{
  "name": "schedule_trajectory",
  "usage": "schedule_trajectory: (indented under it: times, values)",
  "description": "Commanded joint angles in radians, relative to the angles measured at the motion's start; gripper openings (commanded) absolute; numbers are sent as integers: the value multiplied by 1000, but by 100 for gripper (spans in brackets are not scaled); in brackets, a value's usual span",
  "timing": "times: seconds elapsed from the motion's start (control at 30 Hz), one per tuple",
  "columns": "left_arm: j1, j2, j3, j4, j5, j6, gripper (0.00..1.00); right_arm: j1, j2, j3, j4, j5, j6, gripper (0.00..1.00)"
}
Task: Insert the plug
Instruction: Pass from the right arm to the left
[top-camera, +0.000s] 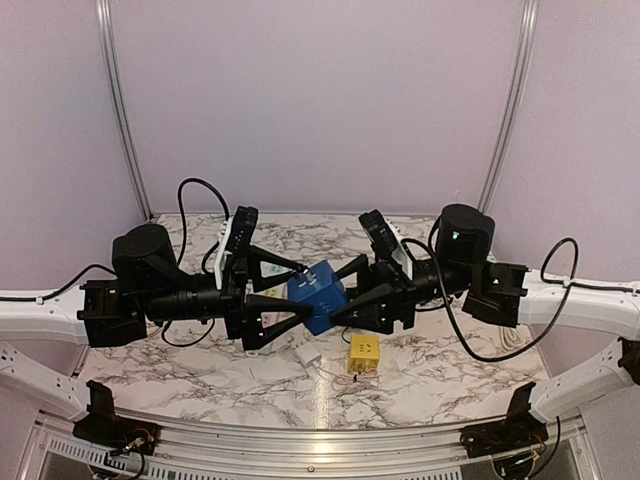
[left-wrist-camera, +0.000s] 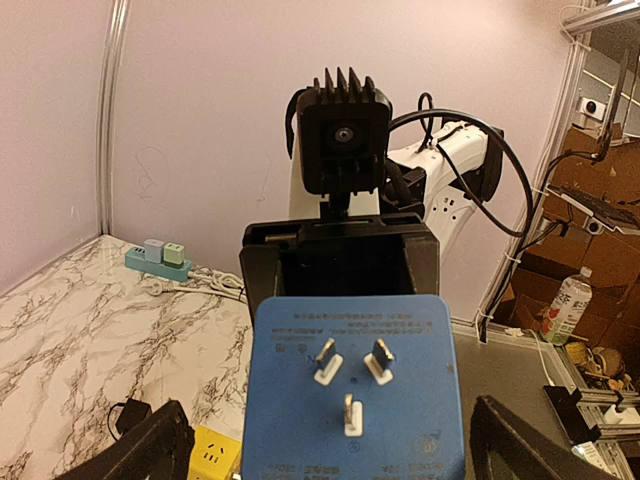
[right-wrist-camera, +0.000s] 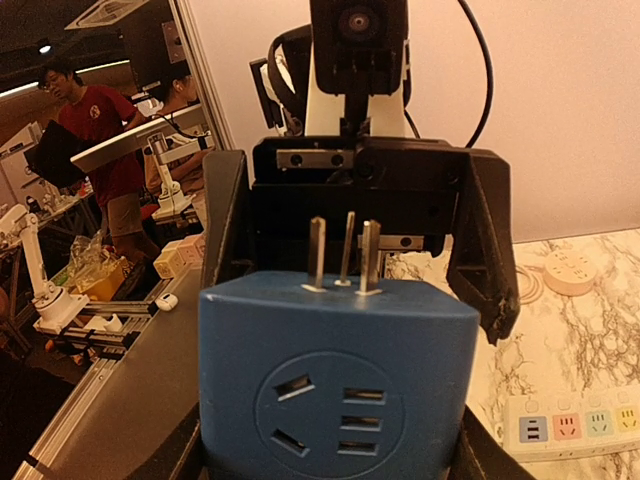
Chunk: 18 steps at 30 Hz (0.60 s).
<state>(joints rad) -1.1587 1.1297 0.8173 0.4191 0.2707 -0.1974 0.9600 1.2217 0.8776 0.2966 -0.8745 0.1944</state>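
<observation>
Blue cube plug (top-camera: 318, 292) is held above the counter (top-camera: 450, 370), clamped by the right jaws, prongs (left-wrist-camera: 345, 375) faced toward the left arm. Left jaws are spread wide on either side of the prong face, with gaps seen. Yellow adapter (top-camera: 364, 353) is seen on the counter below, white power strip (right-wrist-camera: 570, 420) too.

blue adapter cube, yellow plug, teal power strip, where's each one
blue adapter cube (top-camera: 318, 291), top external view, on its upper face
yellow plug (top-camera: 364, 350), top external view, on its top face
teal power strip (left-wrist-camera: 140, 263), left wrist view, on its front side near the left end
</observation>
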Motion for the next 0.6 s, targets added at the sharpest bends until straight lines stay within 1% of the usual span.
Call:
schedule_trajectory:
  times: [0.0, 0.57]
  values:
    - [-5, -42, 9, -7, -11, 0, 99, 9, 2, 69, 29, -14, -3, 6]
    - [-5, -118, -15, -45, -54, -1, 99, 11, 47, 107, 34, -23, -13, 6]
